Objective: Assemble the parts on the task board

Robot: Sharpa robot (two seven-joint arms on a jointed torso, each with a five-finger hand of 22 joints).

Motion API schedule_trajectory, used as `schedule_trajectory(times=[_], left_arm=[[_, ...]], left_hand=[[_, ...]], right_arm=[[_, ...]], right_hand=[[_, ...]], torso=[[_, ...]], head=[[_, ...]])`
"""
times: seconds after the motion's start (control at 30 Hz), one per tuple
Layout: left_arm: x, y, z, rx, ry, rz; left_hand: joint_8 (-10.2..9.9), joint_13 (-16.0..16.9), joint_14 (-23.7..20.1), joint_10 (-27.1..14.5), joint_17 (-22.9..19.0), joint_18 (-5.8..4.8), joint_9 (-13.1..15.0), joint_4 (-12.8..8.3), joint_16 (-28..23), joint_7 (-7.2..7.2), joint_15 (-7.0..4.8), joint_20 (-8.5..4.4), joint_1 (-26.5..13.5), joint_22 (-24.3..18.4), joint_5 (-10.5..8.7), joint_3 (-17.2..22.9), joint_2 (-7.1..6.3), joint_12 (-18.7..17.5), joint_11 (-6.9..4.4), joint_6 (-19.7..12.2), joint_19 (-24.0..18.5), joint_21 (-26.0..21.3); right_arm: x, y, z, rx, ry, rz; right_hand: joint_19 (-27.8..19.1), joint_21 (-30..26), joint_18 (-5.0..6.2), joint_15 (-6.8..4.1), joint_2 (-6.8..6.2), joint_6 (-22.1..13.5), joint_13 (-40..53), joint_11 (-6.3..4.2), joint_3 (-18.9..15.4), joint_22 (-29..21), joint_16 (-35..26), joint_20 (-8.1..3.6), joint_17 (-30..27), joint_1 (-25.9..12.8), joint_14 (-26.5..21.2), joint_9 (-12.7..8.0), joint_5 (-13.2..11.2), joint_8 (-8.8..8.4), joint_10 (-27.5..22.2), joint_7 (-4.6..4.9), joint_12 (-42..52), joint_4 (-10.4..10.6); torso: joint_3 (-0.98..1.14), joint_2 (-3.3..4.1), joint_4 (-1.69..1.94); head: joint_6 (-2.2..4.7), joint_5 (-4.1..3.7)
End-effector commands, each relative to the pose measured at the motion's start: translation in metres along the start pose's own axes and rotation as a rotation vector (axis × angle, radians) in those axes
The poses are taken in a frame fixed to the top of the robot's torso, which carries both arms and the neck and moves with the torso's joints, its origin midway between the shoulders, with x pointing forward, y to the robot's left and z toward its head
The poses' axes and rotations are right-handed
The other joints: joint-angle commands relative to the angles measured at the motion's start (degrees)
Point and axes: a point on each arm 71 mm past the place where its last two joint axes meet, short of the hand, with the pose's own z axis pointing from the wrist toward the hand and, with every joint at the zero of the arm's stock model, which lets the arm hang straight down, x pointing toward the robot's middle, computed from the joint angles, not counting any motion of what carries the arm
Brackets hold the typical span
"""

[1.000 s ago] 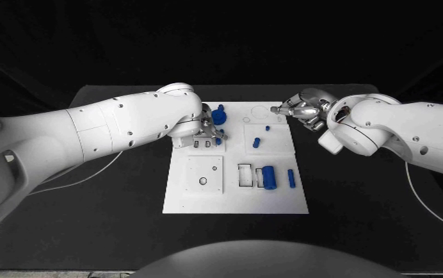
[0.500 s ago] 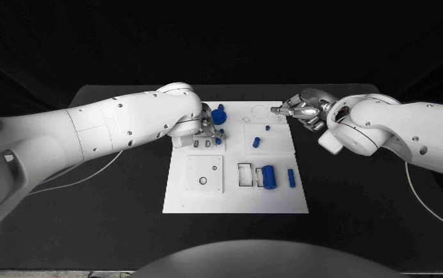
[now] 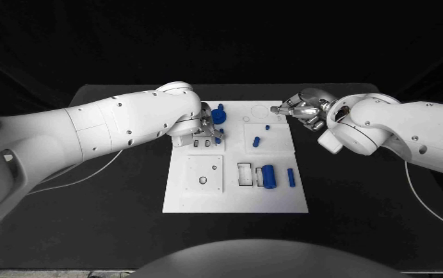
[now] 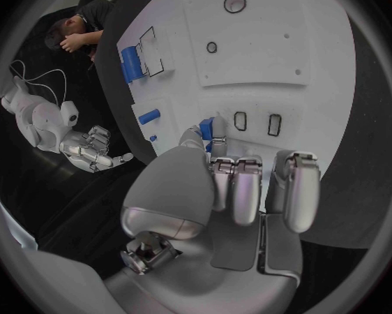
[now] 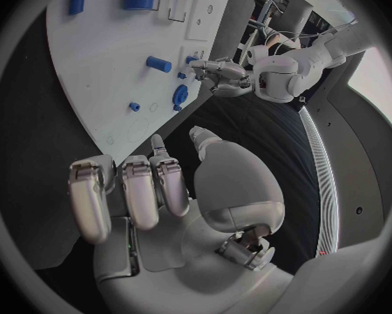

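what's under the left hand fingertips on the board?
In the left wrist view the left hand pinches a small blue part over the task board, beside two small rectangular slots. Whatever lies directly beneath the part is covered.

The task board [image 3: 235, 195] looks like smooth, matt white plastic, flat and without shine; the parts [image 3: 269, 177] on it are smooth blue plastic with a faint sheen along their rounded sides. The tabletop [image 3: 360, 214] is black and matt — it reflects almost nothing, and its texture cannot be told. The left hand [image 4: 215, 202] is brushed silver metal, satin on the palm, with glossier highlights on the fingers [image 4: 245, 188]; the right hand [image 5: 170, 195] has the same silvery metallic finish — smooth and softly reflective. Both arms wear glossy white plastic shells [image 3: 120, 127], smooth and dotted with small dark fasteners.
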Motion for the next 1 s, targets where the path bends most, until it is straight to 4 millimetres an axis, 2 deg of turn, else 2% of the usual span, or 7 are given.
schedule_trajectory(times=[0.03,0.67,1.0], left_arm=[[0.001,-0.001,0.000,0.016,0.008,-0.001],[-0.003,0.007,-0.002,0.037,-0.034,-0.031],[-0.010,0.018,-0.009,0.033,-0.033,-0.026]], left_hand=[[-0.26,3.71,6.09,7.51,15.09,-0.43,0.31,-0.01,0.15,-0.16,-0.39,-0.39,2.13,15.10,0.29,0.59,0.79,-0.03,-2.00,0.48,6.14,0.14],[-0.76,3.71,6.09,7.51,15.09,-0.43,1.45,0.17,0.15,-0.25,-0.46,-0.72,3.96,15.10,2.18,3.63,-1.08,-0.03,-2.08,1.12,6.14,0.14],[-0.87,3.71,6.09,7.51,15.09,-0.43,1.64,0.27,0.15,-0.23,-0.46,-0.78,4.12,15.10,2.50,4.15,-1.47,-0.03,-2.07,1.22,6.14,0.14]], right_arm=[[0.001,0.000,0.000,0.000,0.011,-0.013],[-0.001,-0.006,0.001,0.013,0.004,-0.014],[0.000,-0.010,0.002,0.023,0.003,-0.012]], right_hand=[[5.90,0.26,-0.38,0.42,0.06,0.00,15.10,0.49,-0.13,15.09,0.23,0.46,15.09,0.52,6.18,0.06,-0.17,0.20,6.01,0.43,0.16,-0.25],[5.90,0.26,-0.38,0.45,0.13,0.07,15.10,0.54,-0.13,15.09,0.23,0.49,15.09,0.58,6.18,0.09,-0.21,0.25,6.01,0.45,0.16,-0.25],[5.90,0.26,-0.38,0.48,0.17,0.05,15.10,0.56,-0.15,15.09,0.23,0.51,15.09,0.63,6.18,0.10,-0.22,0.26,6.01,0.48,0.16,-0.26]], torso=[[0.00,0.00,-0.02],[0.04,-0.01,0.00],[0.04,-0.02,0.02]], head=[[0.05,-0.06],[0.04,-0.01],[-0.16,0.00]])
